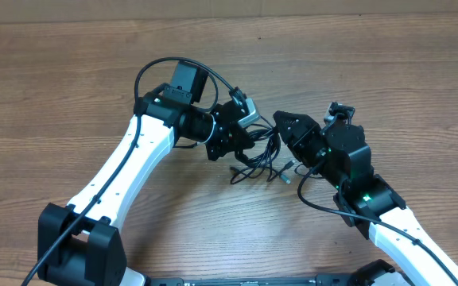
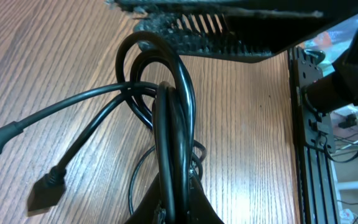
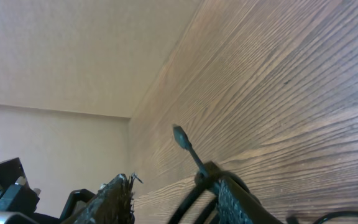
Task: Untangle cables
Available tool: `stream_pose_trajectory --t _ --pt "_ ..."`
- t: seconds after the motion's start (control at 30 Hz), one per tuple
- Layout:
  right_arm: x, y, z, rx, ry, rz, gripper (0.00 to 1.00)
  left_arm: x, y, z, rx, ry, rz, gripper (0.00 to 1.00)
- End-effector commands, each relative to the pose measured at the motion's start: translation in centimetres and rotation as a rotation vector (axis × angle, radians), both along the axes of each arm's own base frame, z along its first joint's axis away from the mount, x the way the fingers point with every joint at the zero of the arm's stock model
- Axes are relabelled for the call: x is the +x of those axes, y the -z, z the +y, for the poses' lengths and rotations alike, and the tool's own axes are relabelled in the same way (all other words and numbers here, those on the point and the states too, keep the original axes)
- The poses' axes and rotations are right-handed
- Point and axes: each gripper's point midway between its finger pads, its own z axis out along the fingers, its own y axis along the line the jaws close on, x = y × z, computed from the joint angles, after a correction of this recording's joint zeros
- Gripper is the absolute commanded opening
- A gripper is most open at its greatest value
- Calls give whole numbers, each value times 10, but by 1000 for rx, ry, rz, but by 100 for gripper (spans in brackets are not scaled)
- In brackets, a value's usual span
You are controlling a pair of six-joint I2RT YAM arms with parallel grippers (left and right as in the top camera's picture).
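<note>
Clamping a bunch of the cables [image 2: 176, 124], the left hand [image 2: 179, 208] has its two fingers pressed together at six o'clock in its own wrist view, and the black cords rise out of the pinch and arch over in a tall loop toward twelve o'clock. One thicker strand leaves the loop toward nine o'clock, and another drops to a flat plug [image 2: 45, 190] hanging above the wood at about eight o'clock. A finer cord curls just beside the pinched bundle.

Seen from overhead, the left hand [image 1: 241, 137] sits at the ten o'clock edge of the tangle, and the right hand [image 1: 289, 131] faces it from about two o'clock, the two close together but apart. The cables [image 1: 261, 163] hang in one loose knot above the middle of the counter [image 1: 70, 79], between and just below both hands, with small plug ends trailing toward six o'clock.

From the right wrist view, the right hand [image 1: 289, 131] shows its fingers [image 3: 114, 199] standing apart, with a cord looped in the gap and a thin plug tip [image 3: 180, 134] pointing up toward eleven o'clock. Whether that cord touches either finger is hard to tell, since the view is dark and cropped at the bottom edge
</note>
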Motion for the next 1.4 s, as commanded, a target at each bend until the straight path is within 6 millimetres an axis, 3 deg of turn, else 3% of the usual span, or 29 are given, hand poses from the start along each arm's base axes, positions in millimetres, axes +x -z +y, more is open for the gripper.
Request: stream_pose_trajectory --t 0.0,0.37,0.6,0.8,0.87,1.2,1.37 --pt "0 -1 5 4 -26 4 42 -5 -14 -7 -54 66 -57 4" --pt "-9 14 21 -10 -139 40 40 -2 -12 -5 -41 69 -82 4" --pt "-4 9 12 -171 -164 -89 40 4 -4 1 20 44 -103 4" --pt "-14 10 4 -191 -147 -58 41 5 -4 0 18 44 -110 4" --pt "-19 14 4 -189 -157 -30 46 5 -4 0 18 44 -110 4" --pt "-41 10 29 66 -233 142 48 4 -4 1 18 103 -178 4" --pt "-38 16 27 117 -174 209 31 3 -4 0 14 105 -176 4"
